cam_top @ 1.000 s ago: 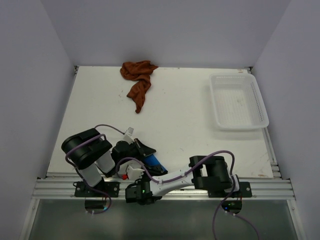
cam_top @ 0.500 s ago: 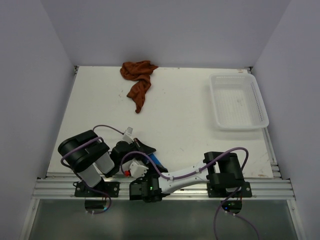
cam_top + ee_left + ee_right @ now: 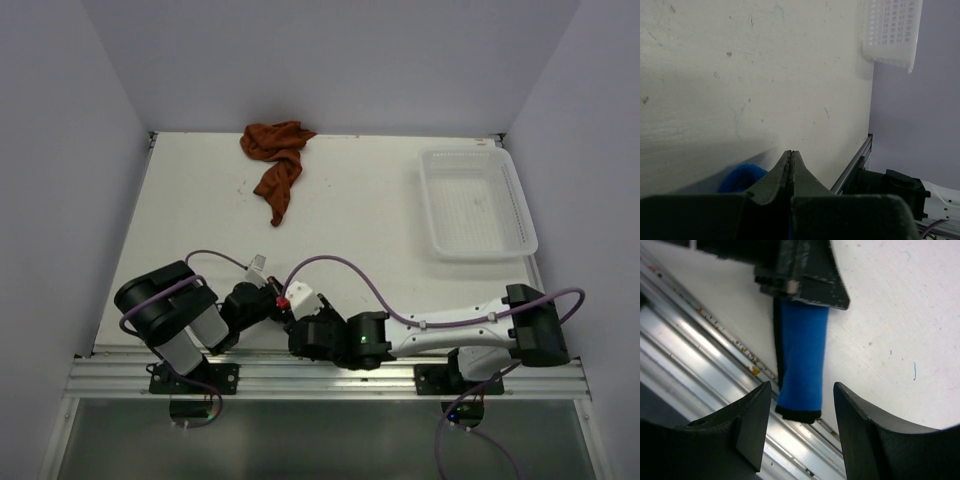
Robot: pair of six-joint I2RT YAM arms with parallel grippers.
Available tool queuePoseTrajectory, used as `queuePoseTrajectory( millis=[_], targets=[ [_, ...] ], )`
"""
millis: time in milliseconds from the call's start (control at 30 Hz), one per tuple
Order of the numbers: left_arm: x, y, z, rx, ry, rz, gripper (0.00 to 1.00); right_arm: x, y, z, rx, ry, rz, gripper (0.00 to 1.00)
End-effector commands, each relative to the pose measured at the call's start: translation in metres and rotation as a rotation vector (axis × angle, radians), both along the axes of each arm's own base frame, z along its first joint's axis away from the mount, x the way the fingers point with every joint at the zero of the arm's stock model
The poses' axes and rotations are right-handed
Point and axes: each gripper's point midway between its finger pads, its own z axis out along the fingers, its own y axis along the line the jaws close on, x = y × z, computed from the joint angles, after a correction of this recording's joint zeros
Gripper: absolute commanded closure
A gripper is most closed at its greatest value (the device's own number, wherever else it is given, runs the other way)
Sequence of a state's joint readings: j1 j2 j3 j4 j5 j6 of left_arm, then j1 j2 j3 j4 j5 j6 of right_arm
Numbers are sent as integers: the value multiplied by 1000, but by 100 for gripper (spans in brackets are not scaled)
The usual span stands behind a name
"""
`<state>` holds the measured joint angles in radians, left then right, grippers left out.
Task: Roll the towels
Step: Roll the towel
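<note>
Hidden from the overhead camera under both wrists: the rolled blue towel (image 3: 802,357), lying at the near table edge beside the aluminium rail (image 3: 700,347); seen whole only from the right wrist, its far end tucked beneath the left gripper (image 3: 791,167). From the left wrist, just a blue sliver at 7 o'clock of the fingertips. Left jaws pressed fully together; whether cloth is pinched between them cannot be told. Right gripper (image 3: 801,405) spread wide, fingers either side of the roll's near end, apart from it. Rust-brown towel (image 3: 277,163) crumpled at 12 o'clock by the far edge, well apart from both arms. White mesh basket (image 3: 476,203) at 2 o'clock against the right edge. Bare table (image 3: 380,270) between.
</note>
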<state>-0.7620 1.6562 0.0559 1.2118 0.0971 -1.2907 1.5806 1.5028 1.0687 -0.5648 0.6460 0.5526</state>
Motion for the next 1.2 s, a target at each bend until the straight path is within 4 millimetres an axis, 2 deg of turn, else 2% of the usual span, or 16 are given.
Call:
queuePoseTrajectory(
  millis=[0,133,300,600,833,1167],
  targets=[
    [-62,63,-62,209,170,2,100,19,7,8,198,145,-52,44],
    [-62,62,-62,210,169,-2,100,34,-1,0,238,234,-84,40],
    [-62,61,-62,211,165,-7,100,40,-2,-24,249,335,-97,39],
    [-62,60,-63,214,164,-15,100,35,6,-57,238,420,-89,41],
    [-62,60,-61,210,160,-13,100,31,-4,-87,189,458,-105,44],
    [-62,60,-61,211,158,-14,100,28,-5,-98,166,476,-102,47]
  ],
)
